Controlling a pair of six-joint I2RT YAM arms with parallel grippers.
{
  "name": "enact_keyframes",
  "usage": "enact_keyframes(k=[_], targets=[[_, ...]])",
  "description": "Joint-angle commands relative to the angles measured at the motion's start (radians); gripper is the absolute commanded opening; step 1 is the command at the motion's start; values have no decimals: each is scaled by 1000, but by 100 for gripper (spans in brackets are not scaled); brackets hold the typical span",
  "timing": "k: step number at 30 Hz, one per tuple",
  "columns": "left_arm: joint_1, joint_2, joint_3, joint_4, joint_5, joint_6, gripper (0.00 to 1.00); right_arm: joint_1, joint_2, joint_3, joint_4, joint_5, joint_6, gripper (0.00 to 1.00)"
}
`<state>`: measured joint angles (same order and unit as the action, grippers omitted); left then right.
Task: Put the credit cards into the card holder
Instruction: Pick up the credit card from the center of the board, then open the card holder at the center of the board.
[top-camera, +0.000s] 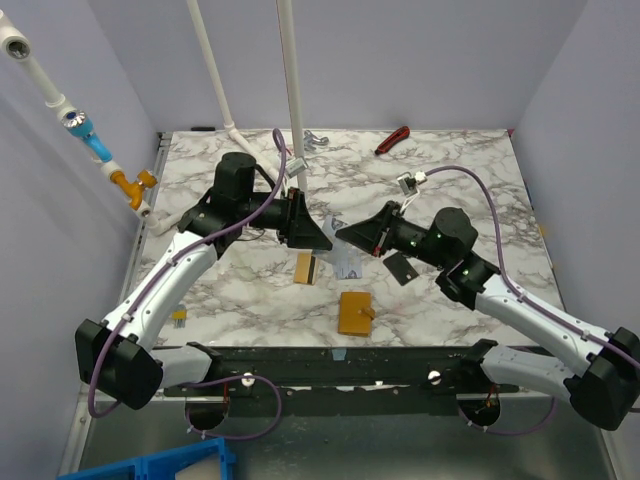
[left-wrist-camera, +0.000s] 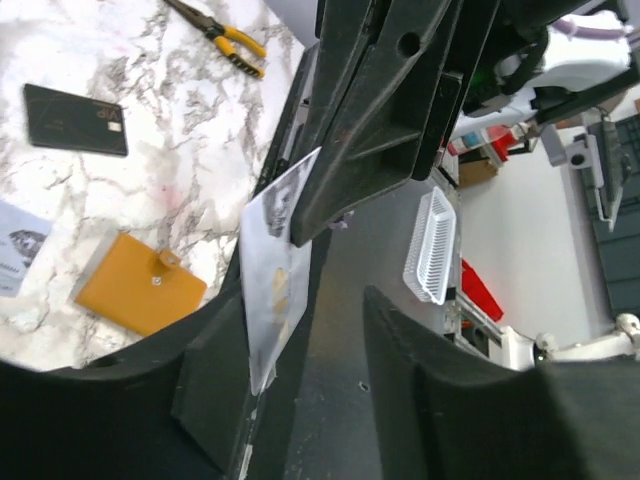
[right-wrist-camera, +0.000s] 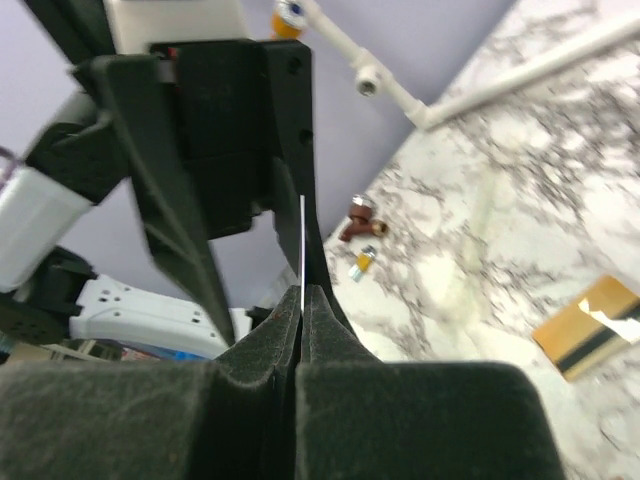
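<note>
Occlusion: you are losing most of the pale grey-blue card (left-wrist-camera: 272, 290) behind both arms in the top view; it is showing in the wrist views, edge-on as a thin white line in the right one (right-wrist-camera: 302, 245).
Right gripper (right-wrist-camera: 301, 300): you are seeing its fingers pressed together on the lower edge of that card, pinching it upright above the table.
Left gripper (top-camera: 322, 235): its jaws are standing apart, one on each side of the card; whether a finger (left-wrist-camera: 370, 150) is touching the card is hard to tell.
Gold-tan card (top-camera: 306, 267): it is lying flat on the table, dark stripe at its right edge, just below the left gripper; the right wrist view is cutting it off at the frame edge.
Card holder (top-camera: 355, 312): the orange wallet with a snap tab is lying closed near the front edge, apart from both cards.
Other cards: a dark card (top-camera: 403, 267) is resting under the right arm.
Surface: white marble-pattern table (top-camera: 470, 170), with a red utility knife at the far edge.
Room: plain lavender walls (top-camera: 60, 230) are enclosing the table.
</note>
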<state>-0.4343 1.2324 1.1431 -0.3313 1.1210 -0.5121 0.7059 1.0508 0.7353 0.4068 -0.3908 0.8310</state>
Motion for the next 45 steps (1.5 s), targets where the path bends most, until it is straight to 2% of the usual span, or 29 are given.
enact_keyframes(k=[1, 6, 11, 12, 13, 20, 24, 31, 36, 45], targets=[[-4, 13, 36, -124, -96, 115, 53, -4, 23, 39, -269, 75, -87, 1], [-4, 12, -14, -189, -179, 194, 68, -11, 48, 22, -497, 124, -117, 1], [-23, 22, -65, -274, -266, 313, 81, -13, 90, -58, -638, 160, -101, 1], [-35, 28, -71, -290, -279, 348, 87, -13, 95, -77, -654, 164, -95, 1], [-60, 36, -71, -313, -305, 375, 88, -13, 97, -92, -667, 167, -91, 1], [-204, 62, -97, -305, -431, 469, 86, -13, 46, -145, -734, 199, -81, 1], [-249, 90, -93, -300, -490, 498, 84, -13, 25, -153, -772, 213, -77, 1], [-266, 126, -81, -302, -520, 507, 81, -13, -11, -142, -872, 262, -78, 1], [-274, 121, -71, -308, -538, 508, 80, -13, 19, -115, -950, 293, -87, 1], [-311, 127, -73, -299, -599, 532, 78, -13, 40, -98, -977, 279, -70, 1]])
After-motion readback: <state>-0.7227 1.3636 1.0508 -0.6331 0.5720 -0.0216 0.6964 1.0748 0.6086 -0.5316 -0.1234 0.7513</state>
